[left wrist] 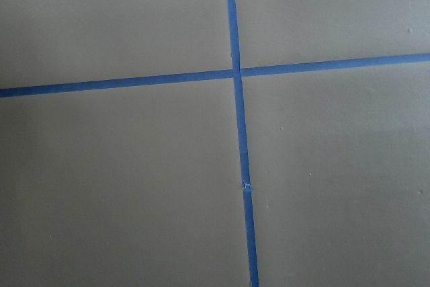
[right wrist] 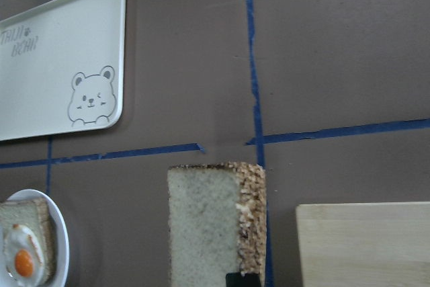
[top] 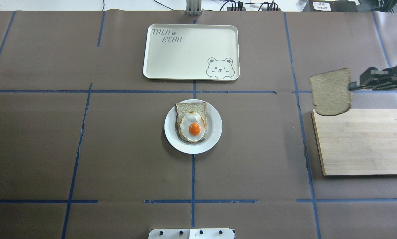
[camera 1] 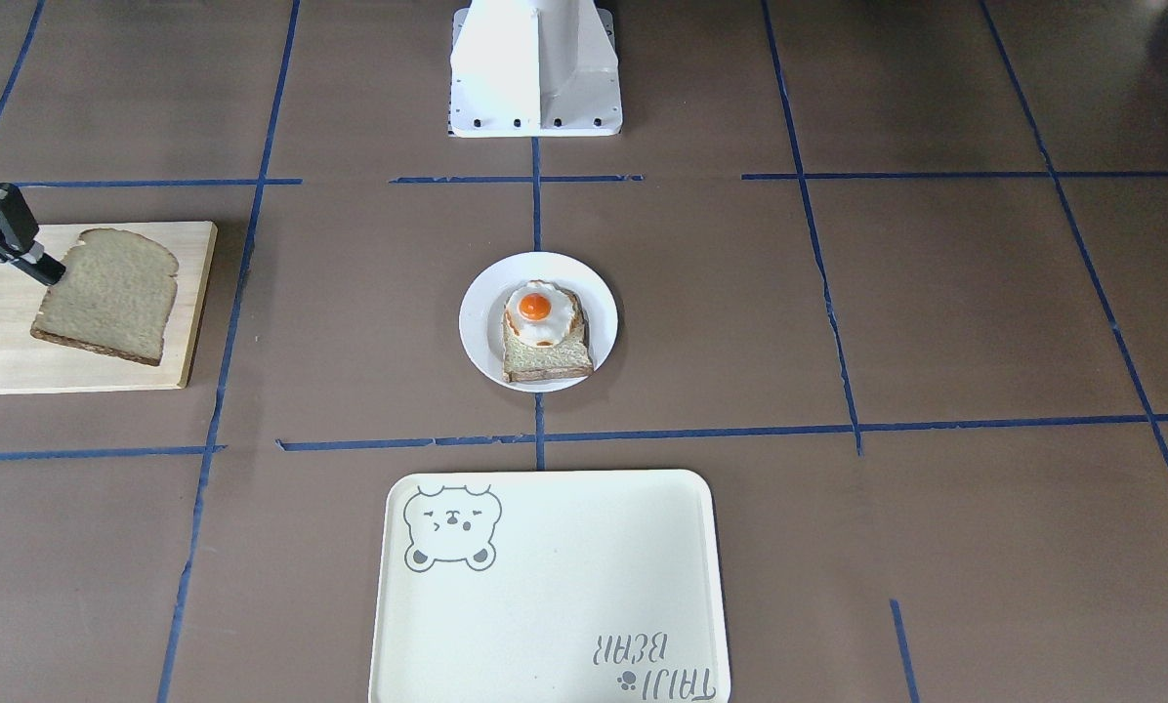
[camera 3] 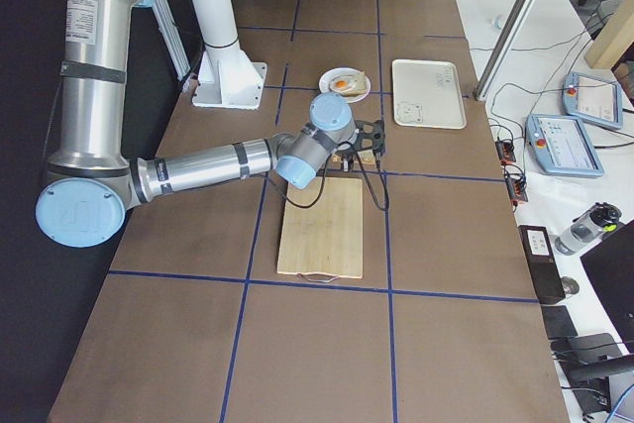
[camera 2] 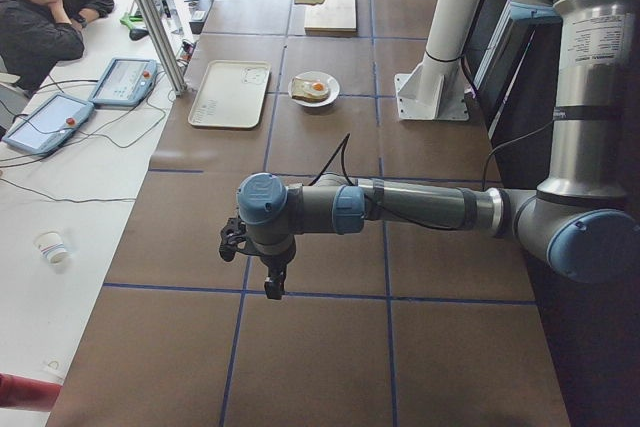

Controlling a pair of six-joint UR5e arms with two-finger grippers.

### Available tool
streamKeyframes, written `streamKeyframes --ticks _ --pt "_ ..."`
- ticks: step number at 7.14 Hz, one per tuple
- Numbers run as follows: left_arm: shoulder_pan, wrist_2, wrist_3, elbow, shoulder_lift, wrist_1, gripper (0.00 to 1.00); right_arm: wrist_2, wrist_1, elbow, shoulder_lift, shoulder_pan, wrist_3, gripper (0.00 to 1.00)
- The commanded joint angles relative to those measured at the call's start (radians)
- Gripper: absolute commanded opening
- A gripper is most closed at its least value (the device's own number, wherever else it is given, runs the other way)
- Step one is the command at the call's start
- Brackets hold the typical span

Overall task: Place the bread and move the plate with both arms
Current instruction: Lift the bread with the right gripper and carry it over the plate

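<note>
The bread [top: 331,92] is a plain slice with a dark crust. It hangs in the air over the far edge of a wooden board [top: 361,142], pinched at one edge by my right gripper [top: 350,88], which is shut on it. The right wrist view shows the same bread [right wrist: 215,223] from above. The plate [top: 215,132], small, round and white, sits mid-table and carries a slice topped with a fried egg [top: 194,128]. My left gripper [camera 2: 272,287] hovers over bare table far from both. It shows only in the exterior left view, so I cannot tell whether it is open or shut.
A cream bear-print tray [top: 188,53] lies beyond the plate, on the far side from the robot's white pedestal [camera 1: 535,68]. Blue tape lines cross the brown table. A person [camera 2: 40,7] sits beside the table near two tablets.
</note>
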Motion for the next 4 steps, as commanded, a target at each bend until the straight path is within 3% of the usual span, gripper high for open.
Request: streamKeyframes --ticks 1,4 --pt "0.000 0.000 0.000 0.007 0.000 0.000 1.00 -0.045 0.000 -0.035 0.231 -0.122 0.249 0.00" --pt "0.000 0.002 0.000 0.015 -0.002 0.000 1.00 -0.391 0.000 -0.035 0.359 -0.425 0.328 0.00"
